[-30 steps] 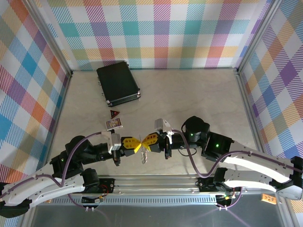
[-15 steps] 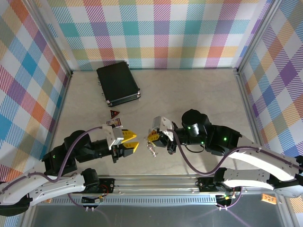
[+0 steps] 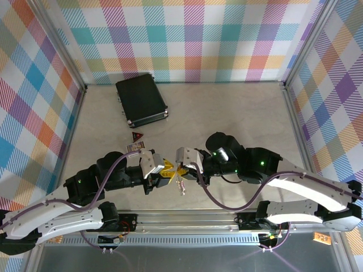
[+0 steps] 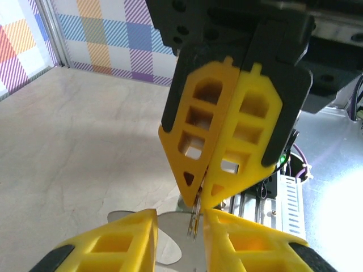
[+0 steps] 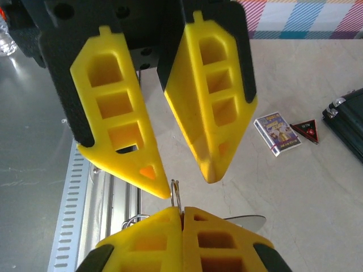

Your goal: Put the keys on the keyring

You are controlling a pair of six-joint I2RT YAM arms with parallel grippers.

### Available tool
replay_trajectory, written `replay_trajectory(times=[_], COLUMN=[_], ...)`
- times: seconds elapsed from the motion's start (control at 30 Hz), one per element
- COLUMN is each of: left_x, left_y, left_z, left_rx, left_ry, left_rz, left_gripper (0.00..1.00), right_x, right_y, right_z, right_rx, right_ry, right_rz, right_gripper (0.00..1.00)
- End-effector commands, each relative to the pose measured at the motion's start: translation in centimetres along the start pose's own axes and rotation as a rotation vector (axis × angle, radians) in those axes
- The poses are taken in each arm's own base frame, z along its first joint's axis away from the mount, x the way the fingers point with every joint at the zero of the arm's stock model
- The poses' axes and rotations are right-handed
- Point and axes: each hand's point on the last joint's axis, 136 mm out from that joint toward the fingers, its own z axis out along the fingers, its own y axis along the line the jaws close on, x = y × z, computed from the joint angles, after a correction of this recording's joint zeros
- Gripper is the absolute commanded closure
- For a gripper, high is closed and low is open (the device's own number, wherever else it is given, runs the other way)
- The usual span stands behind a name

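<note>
The keyring (image 3: 182,186) hangs well above the table near its front edge, held by one of its small wire rings (image 5: 176,192). My right gripper (image 5: 182,211) is shut on that ring, which pokes up past the fingertips. The flat silver loop (image 4: 167,241) hangs below it. My left gripper (image 4: 180,215) faces the right gripper (image 4: 198,201) tip to tip. Its jaws are open, and the wire ring (image 4: 194,220) stands in the gap close to one fingertip (image 5: 161,190). The two grippers (image 3: 166,171) (image 3: 179,170) meet nose to nose. The keys are out of view.
A black case (image 3: 140,101) lies at the back left. A small card box (image 3: 136,148) and a red triangular piece (image 3: 136,136) lie left of the grippers. The metal rail (image 3: 187,218) runs along the near edge, just in front of the keyring.
The left gripper let go and opened, drew back to the left, then came forward again with its jaws around the held ring. The right gripper stayed shut on the ring and shifted slightly left.
</note>
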Motion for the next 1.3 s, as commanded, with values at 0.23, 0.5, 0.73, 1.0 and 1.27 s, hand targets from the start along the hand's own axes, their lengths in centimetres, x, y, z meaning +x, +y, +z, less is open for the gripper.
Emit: replay_trajectory(times=[0.23, 0.5, 0.73, 1.0, 1.27], left_x=[-0.4, 0.6, 0.9, 1.2, 0.2], left_y=[-0.6, -0.7, -0.8, -1.2, -1.1], left_z=[0.0, 0.0, 0.1, 0.5, -0.1], left_rx=[0.031, 0.038, 0.041, 0.072, 0.056], left_ry=[-0.024, 0.012, 0.02, 0.042, -0.021], left_rz=[0.019, 0.013, 0.014, 0.016, 0.027], left_gripper=[0.82, 0.81, 0.9, 1.0, 1.0], right_x=[-1.6, -1.6, -1.7, -1.8, -1.9], right_y=[0.6, 0.6, 0.8, 1.0, 1.2], right_z=[-0.4, -0.6, -0.2, -0.4, -0.5], right_rx=[-0.022, -0.019, -0.035, -0.037, -0.046], right_ry=[-0.05, -0.051, -0.057, -0.069, -0.082], right_rz=[-0.04, -0.042, -0.043, -0.044, -0.04], right_gripper=[1.0, 1.0, 1.0, 1.0, 1.0])
